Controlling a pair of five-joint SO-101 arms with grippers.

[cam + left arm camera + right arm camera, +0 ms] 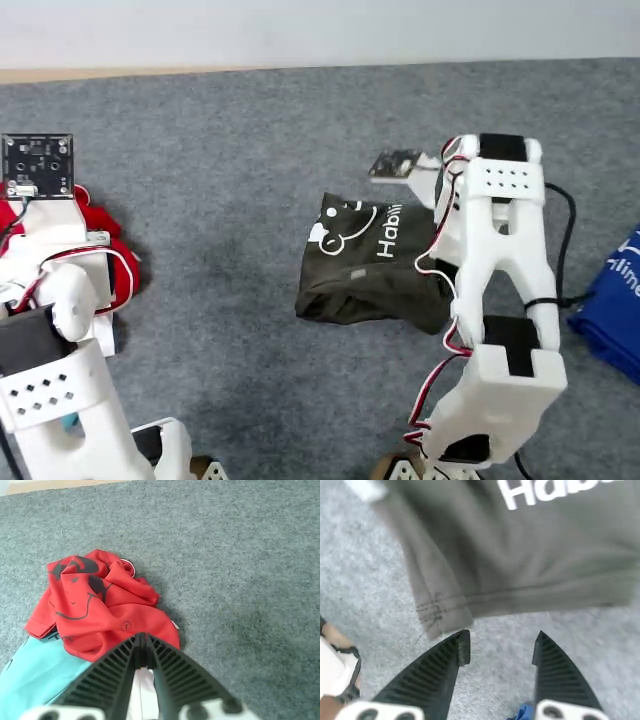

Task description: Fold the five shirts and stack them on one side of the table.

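While you are holding the left fingers (172,672) pressed together, tip against tip with nothing between them, the red shirt (100,600) is lying crumpled on the grey table (240,555) just beyond their tips. Its near edge is sitting right at the point where the tips meet. A teal shirt (30,677) is lying flat to one side of those fingers, and its far edge is tucked under the red one. From above, the left arm (50,340) is standing at the table's left side, with the red shirt bunched beside it.

Further right, you are holding the right fingers (437,675) spread apart, gripping nothing, with bare table showing in the gap between them. The dark shirt (520,555) is lying just past their tips; its stitched hem is running across in front of both fingers, and one hem corner is hanging close to one tip without touching it. From above, that shirt is sitting roughly folded at mid-table, and the right arm (500,280) is covering its right edge. The blue shirt (612,300) is lying well off to the right of those fingers, at the table's edge.
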